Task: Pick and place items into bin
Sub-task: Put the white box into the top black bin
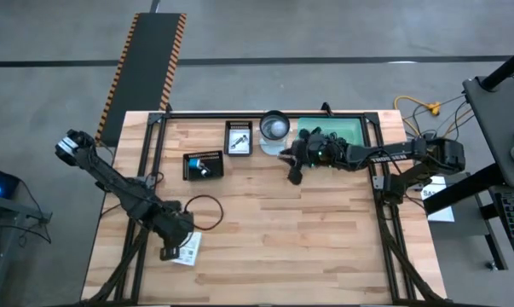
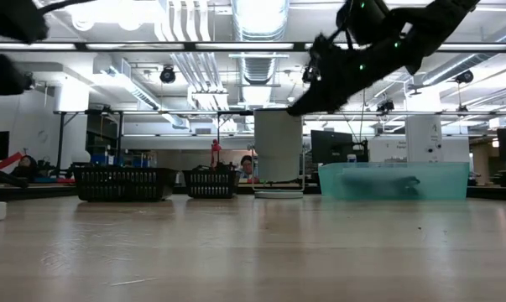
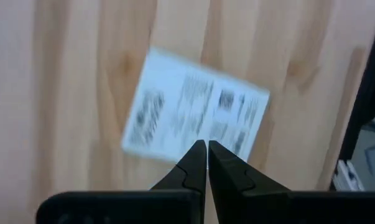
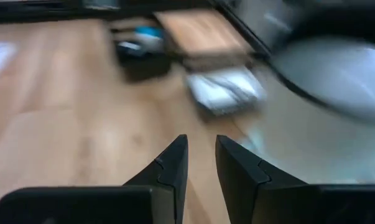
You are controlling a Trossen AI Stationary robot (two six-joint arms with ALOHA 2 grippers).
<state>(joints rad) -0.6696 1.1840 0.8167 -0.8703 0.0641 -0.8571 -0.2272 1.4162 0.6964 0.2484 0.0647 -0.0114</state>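
fingers of the right gripper (image 4: 201, 152) slightly parted, empty, near the bin (image 1: 350, 130); left gripper (image 3: 207, 149) closed above a white card (image 3: 193, 115).

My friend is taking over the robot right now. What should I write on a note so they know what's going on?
Left pincer: shut, empty, over the white card near the table's front left edge.
Right pincer: slightly apart, nothing visible between the fingers, raised above the table beside the green bin, near the round cup.
Things: a black cable hangs from the left arm; two black trays with small items sit at the back.
Done: something dark seems to lie in the bin, hard to tell what.
Left: card still needs to go in.
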